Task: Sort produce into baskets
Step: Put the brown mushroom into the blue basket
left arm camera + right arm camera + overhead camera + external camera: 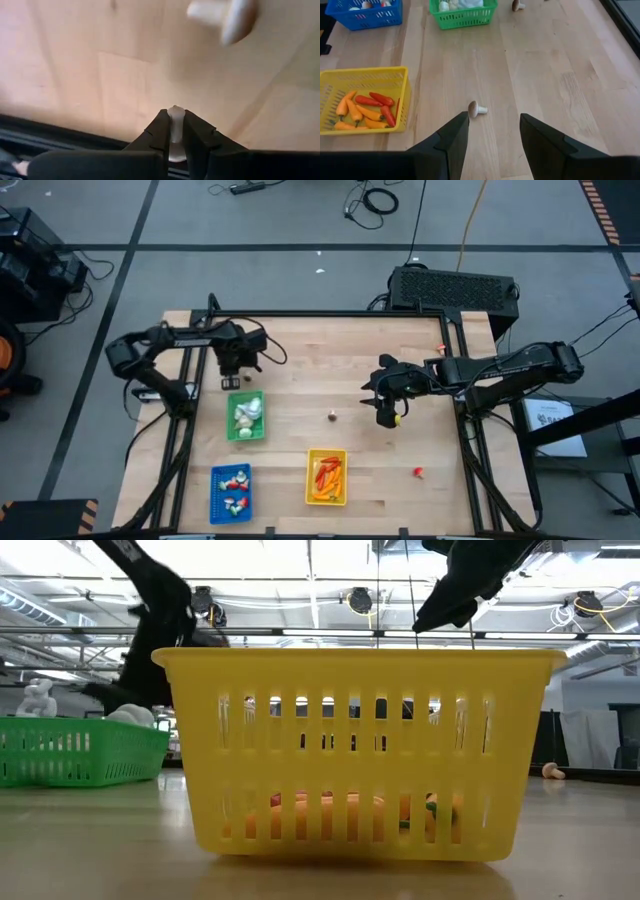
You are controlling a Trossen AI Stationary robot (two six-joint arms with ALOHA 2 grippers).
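Observation:
My left gripper point(238, 370) hangs over the table's far left, just beyond the green basket point(246, 418), and is shut on a small white piece of produce point(174, 120). A pale mushroom-like piece point(225, 17) lies on the wood near it. The green basket holds white bulbs, the blue basket point(232, 492) red-and-white pieces, and the yellow basket point(365, 100) carrots and red peppers. My right gripper point(494, 125) stands open above mid-table, with a small mushroom point(476, 108) lying on the wood ahead of its fingers. My left gripper pinches the small white piece point(174, 116) between the ends of its two fingers. The fingers come from above, pointing steeply down. Only a narrow white strip shows between them, so which part of the piece they have cannot be told.
A red piece point(418, 472) lies near the table's right front and another point(441, 345) at the far right. A black rail frame point(300, 313) borders the table. Bare wood lies between the green basket and my right gripper.

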